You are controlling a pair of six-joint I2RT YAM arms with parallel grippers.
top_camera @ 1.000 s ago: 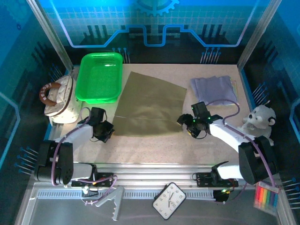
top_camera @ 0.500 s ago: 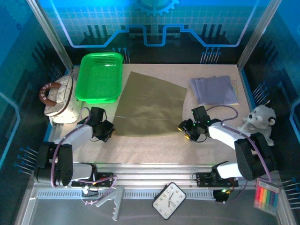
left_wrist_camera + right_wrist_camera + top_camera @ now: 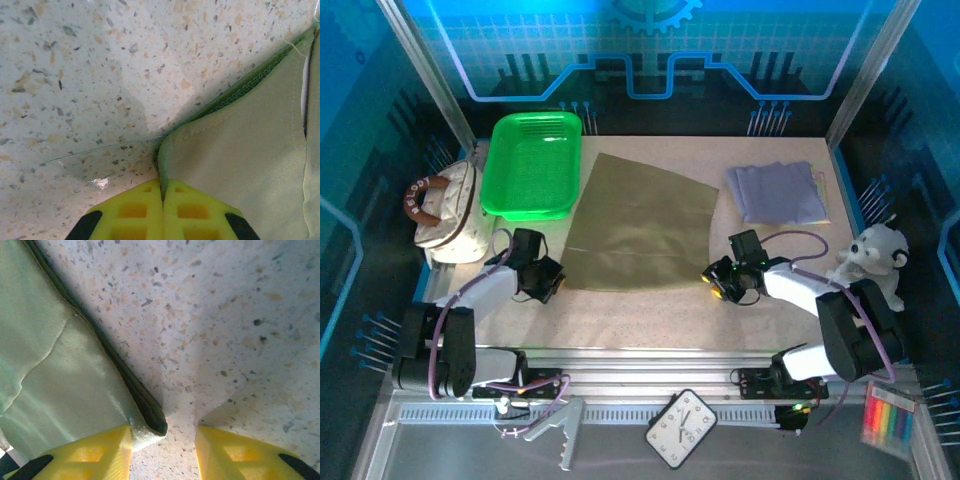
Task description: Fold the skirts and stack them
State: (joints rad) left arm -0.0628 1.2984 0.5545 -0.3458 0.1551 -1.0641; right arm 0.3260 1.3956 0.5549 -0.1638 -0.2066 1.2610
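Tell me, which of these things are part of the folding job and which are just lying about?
Job: khaki skirt; lavender skirt; left end effector, shut on the khaki corner; right end effector, open at the other near corner.
Lying about: green basket; handbag; white plush toy; clock.
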